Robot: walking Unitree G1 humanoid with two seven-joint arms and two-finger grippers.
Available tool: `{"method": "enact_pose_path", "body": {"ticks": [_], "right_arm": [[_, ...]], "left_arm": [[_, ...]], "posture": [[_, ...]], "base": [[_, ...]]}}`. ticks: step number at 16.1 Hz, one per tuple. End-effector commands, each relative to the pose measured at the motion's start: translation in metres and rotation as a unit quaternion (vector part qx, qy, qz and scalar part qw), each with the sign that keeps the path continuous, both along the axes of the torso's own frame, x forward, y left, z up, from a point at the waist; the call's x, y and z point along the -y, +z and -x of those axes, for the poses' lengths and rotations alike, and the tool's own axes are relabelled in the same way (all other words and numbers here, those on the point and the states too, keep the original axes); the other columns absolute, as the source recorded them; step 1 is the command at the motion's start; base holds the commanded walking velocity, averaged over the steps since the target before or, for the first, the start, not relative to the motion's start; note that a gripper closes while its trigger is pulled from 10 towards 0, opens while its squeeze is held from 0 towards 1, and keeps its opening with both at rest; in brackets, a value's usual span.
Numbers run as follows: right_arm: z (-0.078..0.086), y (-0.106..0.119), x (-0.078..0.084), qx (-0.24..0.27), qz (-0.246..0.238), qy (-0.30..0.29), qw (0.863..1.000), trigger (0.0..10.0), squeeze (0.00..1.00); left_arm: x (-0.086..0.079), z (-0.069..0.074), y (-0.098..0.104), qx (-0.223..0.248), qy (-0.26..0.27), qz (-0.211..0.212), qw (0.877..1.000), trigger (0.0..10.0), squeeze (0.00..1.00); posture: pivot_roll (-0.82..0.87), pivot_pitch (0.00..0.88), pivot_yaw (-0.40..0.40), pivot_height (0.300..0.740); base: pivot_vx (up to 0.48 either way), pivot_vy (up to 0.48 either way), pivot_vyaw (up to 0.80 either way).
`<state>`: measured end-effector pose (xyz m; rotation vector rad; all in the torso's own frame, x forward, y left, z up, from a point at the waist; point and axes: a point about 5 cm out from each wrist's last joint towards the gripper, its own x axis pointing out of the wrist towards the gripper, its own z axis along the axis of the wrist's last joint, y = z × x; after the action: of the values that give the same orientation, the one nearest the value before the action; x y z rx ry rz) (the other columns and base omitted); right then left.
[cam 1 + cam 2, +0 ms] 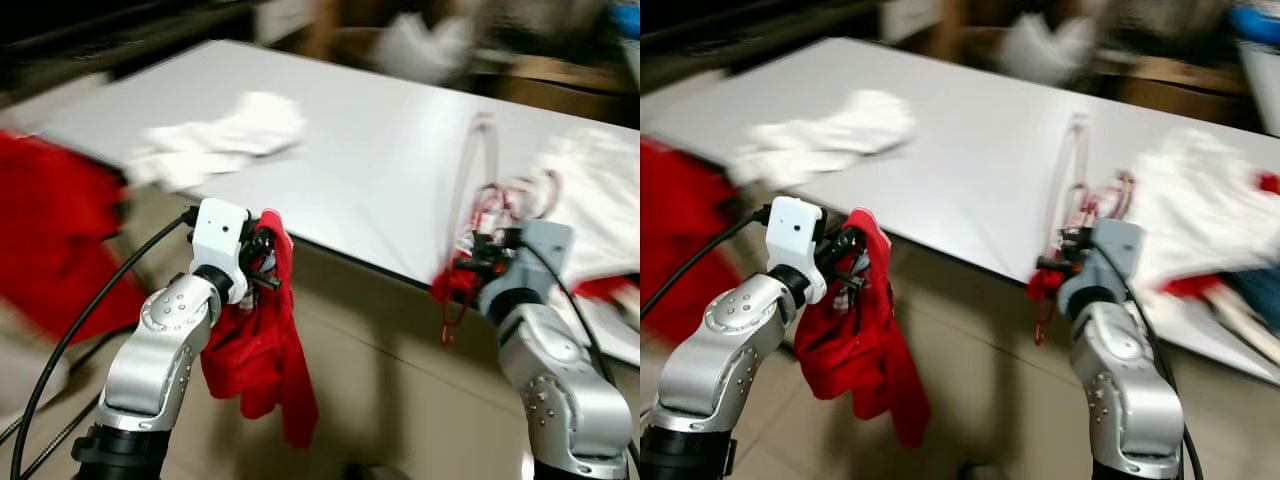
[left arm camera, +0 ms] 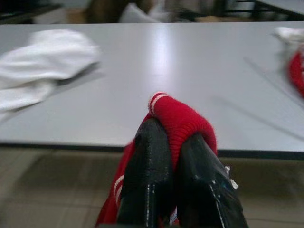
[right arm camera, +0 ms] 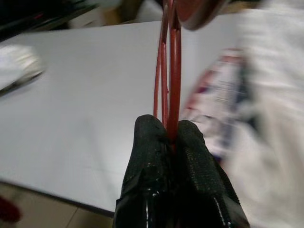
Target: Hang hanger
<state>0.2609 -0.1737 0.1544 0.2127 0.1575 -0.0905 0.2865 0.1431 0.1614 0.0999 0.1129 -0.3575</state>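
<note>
My left gripper (image 1: 268, 252) is shut on a red knitted garment (image 1: 262, 350) that hangs down in front of the grey table's near edge; its cuff with white stripes (image 2: 159, 99) bulges over the fingertips. My right gripper (image 1: 478, 262) is shut on a thin red wire hanger (image 3: 167, 71), which rises blurred above the fingers over the table. A bit of red cloth (image 1: 452, 283) lies on the table beside this gripper.
The grey table (image 1: 380, 150) carries a white cloth (image 1: 225, 135) at the left and white and red clothes (image 1: 590, 200) at the right. More red fabric (image 1: 50, 230) hangs at the far left. Tiled floor (image 1: 400, 390) lies below; a black cable (image 1: 90, 320) trails by my left arm.
</note>
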Motion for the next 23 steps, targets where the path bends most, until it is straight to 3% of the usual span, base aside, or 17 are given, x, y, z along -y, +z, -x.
{"method": "enact_pose_path", "body": {"ticks": [1,4,5,9,13,23], "right_arm": [[0.0,0.007,-0.005,0.017,-0.014,0.015,1.0,10.0,0.0],[-0.001,0.005,-0.005,0.017,-0.017,0.016,1.0,10.0,0.0],[-0.004,0.006,-0.003,0.022,0.01,-0.002,1.0,10.0,0.0],[-0.003,-0.002,-0.005,-0.008,0.024,0.034,0.999,10.0,0.0],[0.0,-0.004,-0.004,-0.006,0.041,0.029,0.999,10.0,0.0],[-0.002,-0.007,-0.008,-0.008,0.004,0.031,0.999,10.0,0.0]], "left_arm": [[0.001,0.001,0.009,0.023,-0.003,0.0,1.0,10.0,0.0],[0.002,0.002,0.009,0.025,-0.001,0.004,1.0,10.0,0.0],[0.002,0.002,0.009,0.026,-0.001,0.005,1.0,10.0,0.0],[0.002,0.001,0.01,0.03,0.001,0.006,1.0,10.0,0.0],[-0.001,-0.002,0.013,0.033,0.002,-0.001,0.999,10.0,0.0],[-0.005,-0.006,0.015,0.036,0.004,-0.013,0.999,10.0,0.0]], "posture": [[-0.09,0.046,0.01,0.74],[-0.09,0.04,0.003,0.74],[-0.09,0.037,0.002,0.74],[-0.1,0.028,0.0,0.74],[-0.1,0.021,0.004,0.74],[-0.09,0.013,0.012,0.74]], "base": [[0.0,0.0,-0.8],[0.0,0.0,-0.8],[0.0,0.0,-0.77],[0.0,0.0,-0.65],[0.0,0.339,0.0],[0.0,0.376,0.0]]}}
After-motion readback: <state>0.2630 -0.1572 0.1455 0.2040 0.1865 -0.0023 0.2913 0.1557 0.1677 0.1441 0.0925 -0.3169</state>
